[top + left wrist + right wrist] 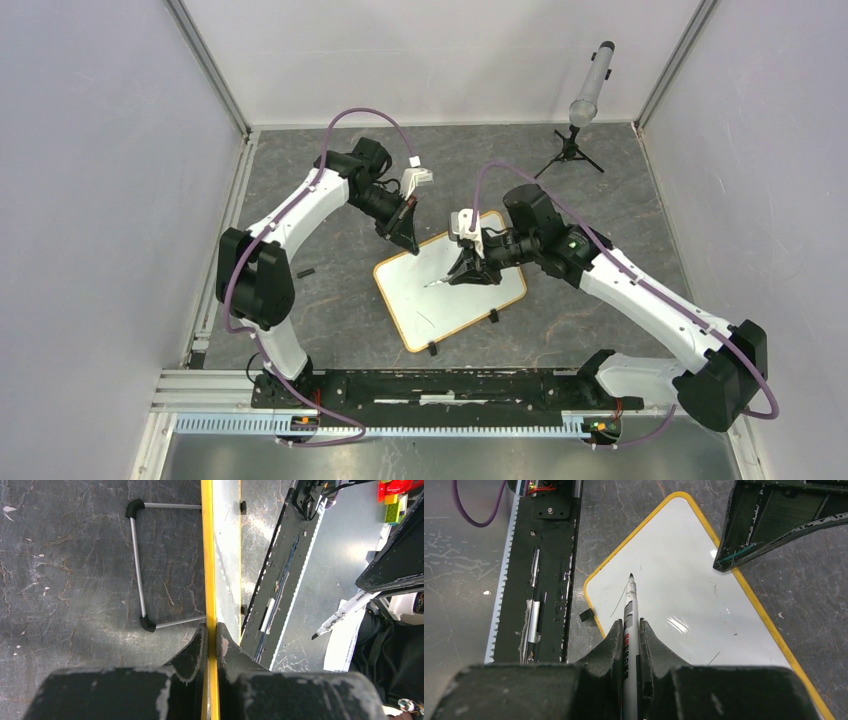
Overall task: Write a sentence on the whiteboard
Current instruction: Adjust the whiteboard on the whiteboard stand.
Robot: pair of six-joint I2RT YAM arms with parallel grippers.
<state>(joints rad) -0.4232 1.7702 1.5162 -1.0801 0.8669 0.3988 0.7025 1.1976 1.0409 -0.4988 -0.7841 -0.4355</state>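
The whiteboard (450,295), white with a yellow-orange frame and two black feet, lies at an angle mid-table. My left gripper (408,232) is shut on its far left frame edge; the left wrist view shows the fingers (197,645) pinching the yellow frame (207,555). My right gripper (470,270) is shut on a white marker (630,610), black tip pointing down at the board's surface (684,585). I cannot tell whether the tip touches. A faint thin line (616,605) is on the board near the tip. The marker also shows in the left wrist view (345,612).
A grey cylinder on a small black tripod (590,85) stands at the back right. A black and silver rail (440,390) runs along the near edge. A wire bracket with black corners (137,570) lies against the board's frame. Enclosure walls stand on three sides.
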